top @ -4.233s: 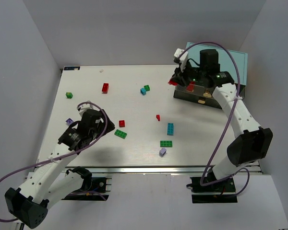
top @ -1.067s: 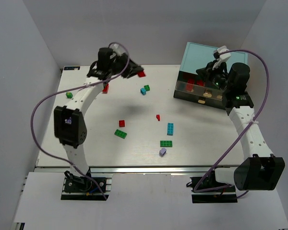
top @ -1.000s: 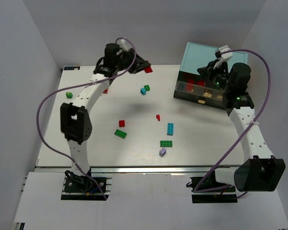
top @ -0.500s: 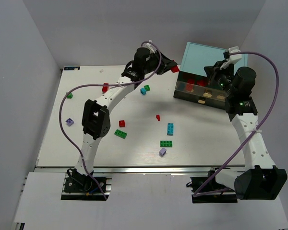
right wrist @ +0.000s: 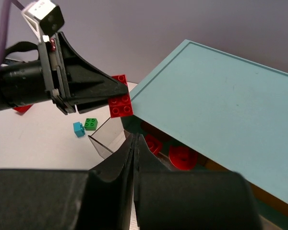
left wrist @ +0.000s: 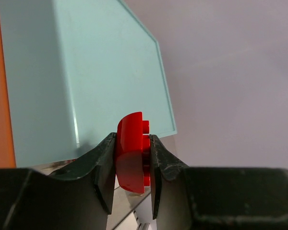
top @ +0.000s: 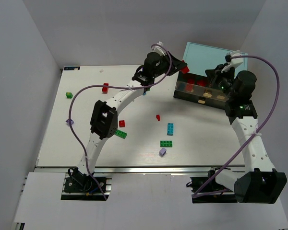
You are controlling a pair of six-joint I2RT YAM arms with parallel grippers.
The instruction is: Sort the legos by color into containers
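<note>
Left arm [top: 125, 94] stretched rightward, left fingers [left wrist: 102, 167] pinching red lego [left wrist: 131, 154], right arm [top: 247, 130] raised, right fingers [right wrist: 122, 160] pressed together

We see a white table [top: 201, 136] hemmed in by plain pale grey walls [top: 134, 28], behind it and at both its sides. An aluminium rail [top: 149, 168] lines the table's near edge; light is soft and even.

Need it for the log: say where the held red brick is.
Top view, right of centre: the red brick is pinched in the left gripper, raised at the teal cabinet's left corner.
</note>
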